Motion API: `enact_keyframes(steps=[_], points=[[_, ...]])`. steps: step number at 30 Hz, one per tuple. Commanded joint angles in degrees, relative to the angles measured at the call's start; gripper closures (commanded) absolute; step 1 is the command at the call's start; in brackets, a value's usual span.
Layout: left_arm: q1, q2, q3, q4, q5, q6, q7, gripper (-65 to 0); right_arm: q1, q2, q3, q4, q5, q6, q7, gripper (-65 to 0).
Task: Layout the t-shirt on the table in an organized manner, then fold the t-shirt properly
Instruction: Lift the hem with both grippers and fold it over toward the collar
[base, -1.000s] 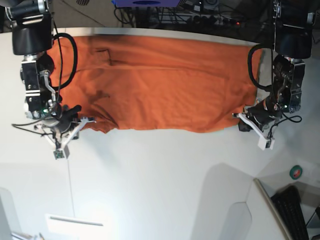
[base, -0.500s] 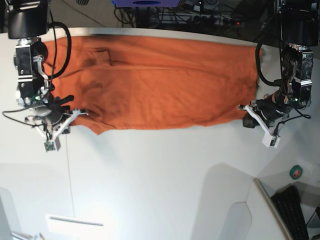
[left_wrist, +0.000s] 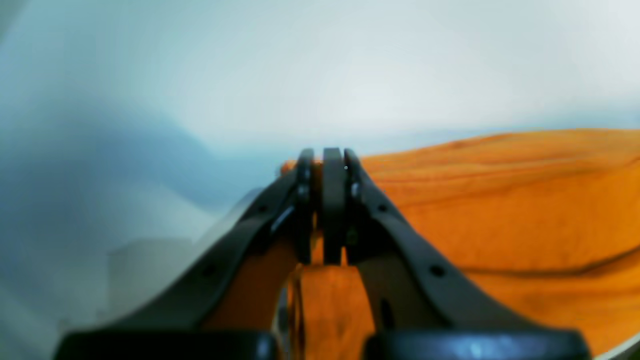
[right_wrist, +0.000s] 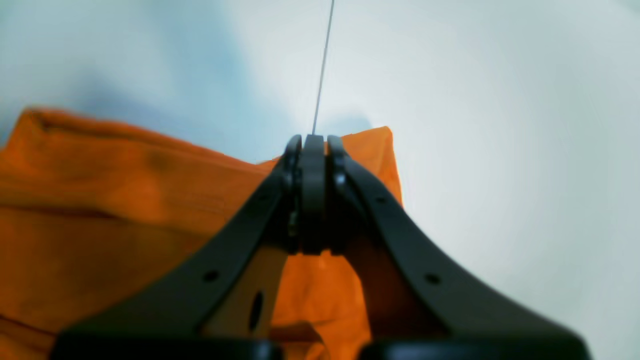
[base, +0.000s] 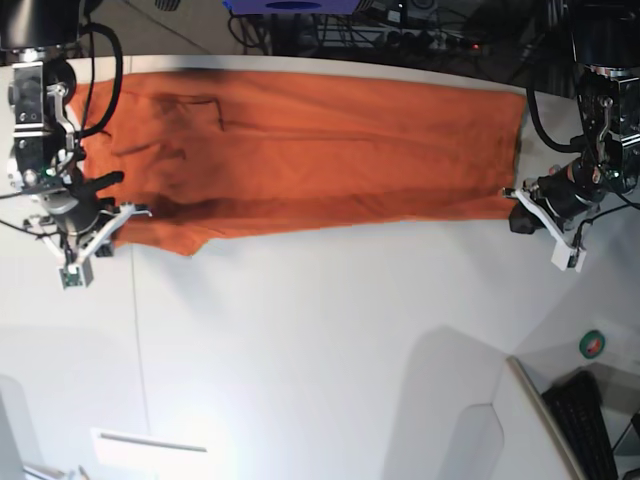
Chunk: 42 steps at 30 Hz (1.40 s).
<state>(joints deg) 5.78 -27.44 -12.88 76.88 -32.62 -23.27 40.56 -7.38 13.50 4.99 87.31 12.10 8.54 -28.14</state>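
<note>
The orange t-shirt (base: 320, 150) lies stretched wide across the far part of the white table (base: 330, 340), its near hem pulled almost straight. My left gripper (base: 513, 198) is at the base view's right and is shut on the shirt's near right corner. Its wrist view shows the closed jaws (left_wrist: 325, 160) pinching orange cloth (left_wrist: 500, 200). My right gripper (base: 125, 212) is at the base view's left and is shut on the near left corner. In the right wrist view its closed jaws (right_wrist: 314, 145) hold the cloth (right_wrist: 125, 200) just above the tabletop.
A thin dark seam (base: 140, 330) runs down the table near the right gripper. A grey-white panel with a slot (base: 150, 445) sits at the front left. A green tape roll (base: 593, 345) and a keyboard (base: 590, 420) lie at the front right. Cables crowd the area behind the far edge.
Both grippers have moved outward and toward the far edge with the shirt's corners. The cloth is drawn wider and flatter, and its near hem has shifted back.
</note>
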Motion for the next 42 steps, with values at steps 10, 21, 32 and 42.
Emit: enact_keyframes(steps=[10, 21, 32, 42], points=[[4.02, -1.44, -0.61, 6.59, -0.65, -0.51, -0.86, 0.0, -8.05, 0.17, 0.24, 8.47, 0.25, 0.04, 1.20, 0.0], [11.76, -2.14, -3.07, 11.16, -0.65, -0.51, -0.86, 0.0, -17.11, -0.18, 3.23, 13.04, 0.25, 0.04, 1.20, 0.0], [14.75, -1.97, -2.98, 12.66, -0.39, -0.51, -0.86, 0.0, -23.44, -3.61, 4.81, 17.62, 0.25, 0.04, 1.20, 0.0], [14.92, -2.05, -2.98, 13.10, -0.39, -0.51, -0.86, 0.0, -28.54, -7.30, 5.95, 20.16, 0.25, -0.05, 1.20, 0.0]])
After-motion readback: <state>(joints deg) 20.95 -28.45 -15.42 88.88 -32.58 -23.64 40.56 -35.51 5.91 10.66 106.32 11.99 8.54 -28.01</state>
